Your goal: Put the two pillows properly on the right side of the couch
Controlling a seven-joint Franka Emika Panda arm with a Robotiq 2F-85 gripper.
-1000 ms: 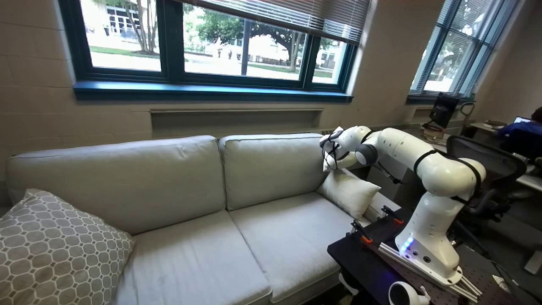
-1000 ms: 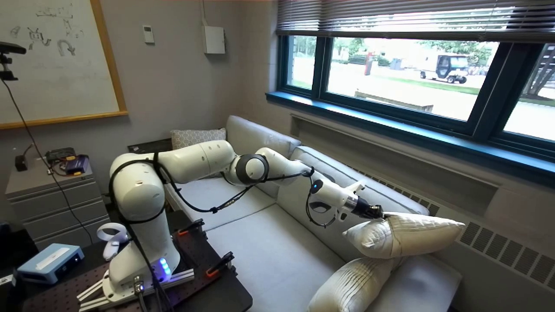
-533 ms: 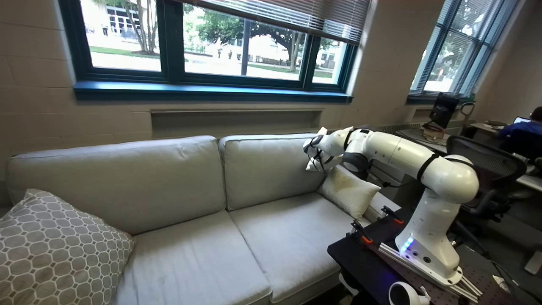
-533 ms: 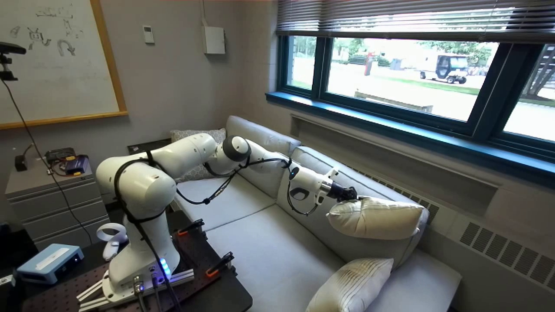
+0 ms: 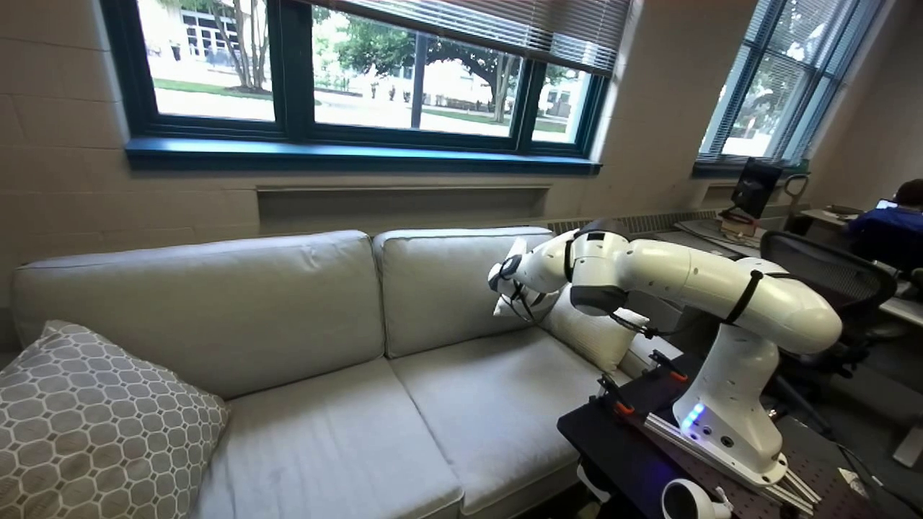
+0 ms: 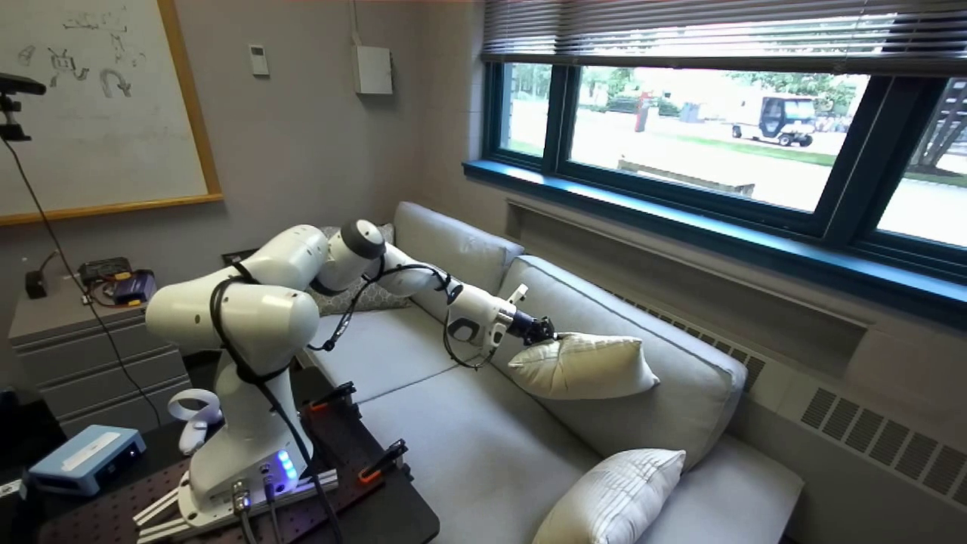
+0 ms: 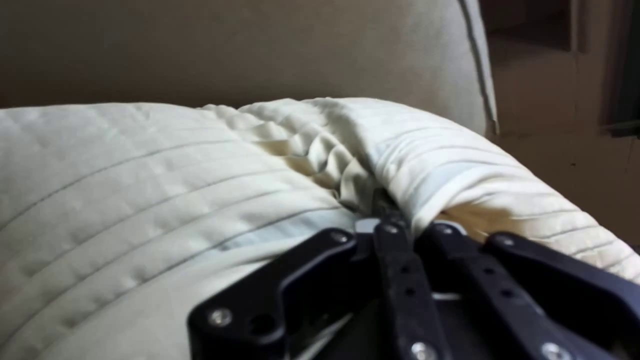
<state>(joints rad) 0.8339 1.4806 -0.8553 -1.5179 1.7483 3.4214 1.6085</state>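
Observation:
One off-white pillow (image 6: pixel 585 368) hangs above the seat of the couch (image 5: pixel 461 389), in front of the back cushion nearer the padded arm. My gripper (image 6: pixel 550 334) is shut on this pillow's edge; in the wrist view the quilted fabric bunches between the fingertips of the gripper (image 7: pixel 400 215). Whether the held pillow touches the back cushion I cannot tell. The second off-white pillow (image 6: pixel 616 495) leans against the padded arm (image 6: pixel 736 491) at the couch's right end. In an exterior view my robot arm partly covers that second pillow (image 5: pixel 595 335).
A larger grey patterned pillow (image 5: pixel 108 425) lies at the couch's far left end. The robot's base stands on a black table (image 6: pixel 385 514) close to the couch front, with two clamps, one being a black-and-orange clamp (image 6: pixel 383 462), on its edge. A window sill (image 5: pixel 360 158) runs behind the couch.
The held pillow has swung away from the padded arm and the second pillow, along the back cushion toward the couch's middle, and is now clear of the second pillow. The second pillow has stayed put.

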